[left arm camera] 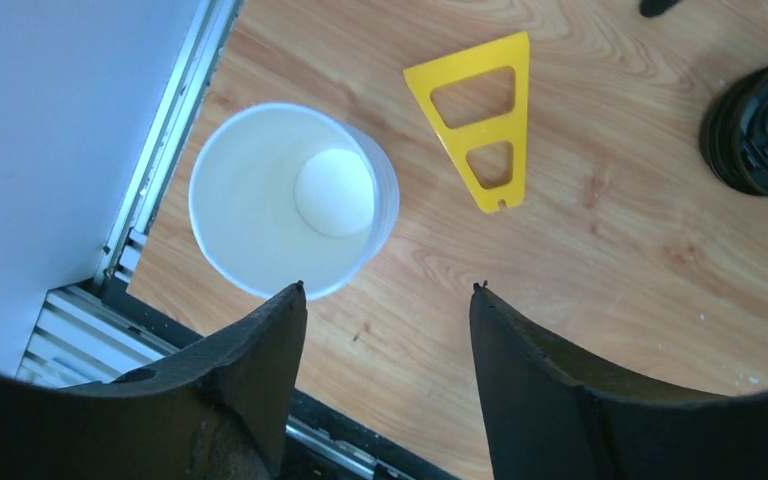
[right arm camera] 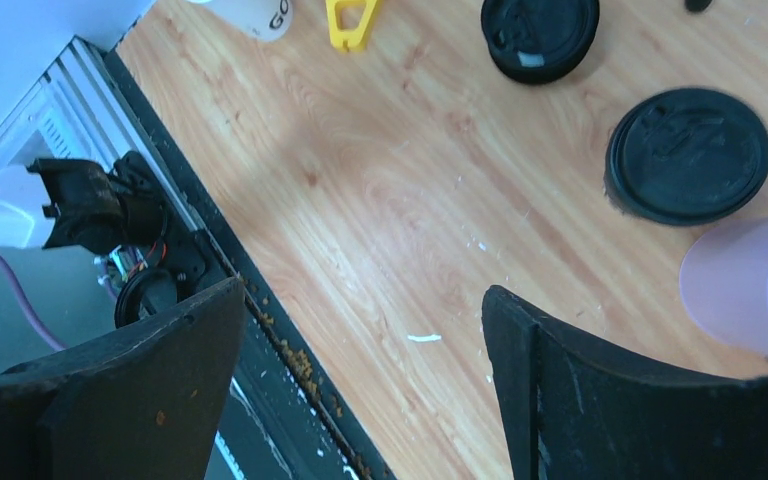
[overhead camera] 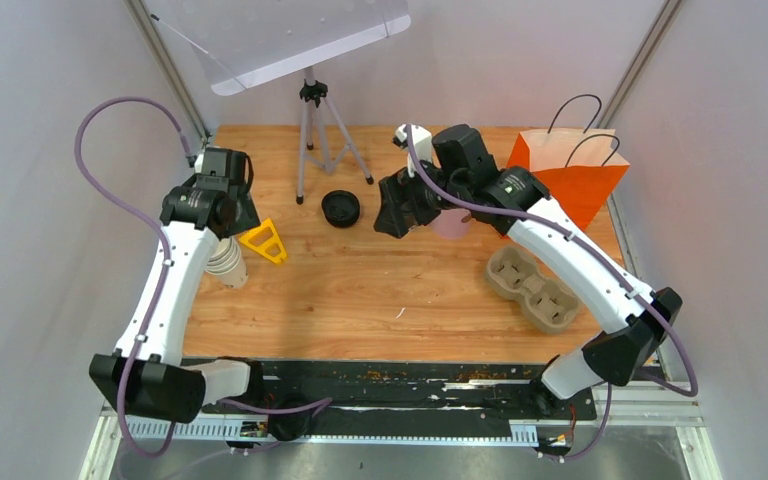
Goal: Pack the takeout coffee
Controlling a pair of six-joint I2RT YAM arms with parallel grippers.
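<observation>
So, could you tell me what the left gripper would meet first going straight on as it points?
Probably bare wooden tabletop: the open left gripper points just beside the lidless white paper cup, whose rim one finger might clip.

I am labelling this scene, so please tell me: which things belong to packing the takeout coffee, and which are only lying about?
For the job: white paper cup, two black lids, probably also the cup tray and orange bag.
Lying about: yellow triangle, tripod, pink cup.
</observation>
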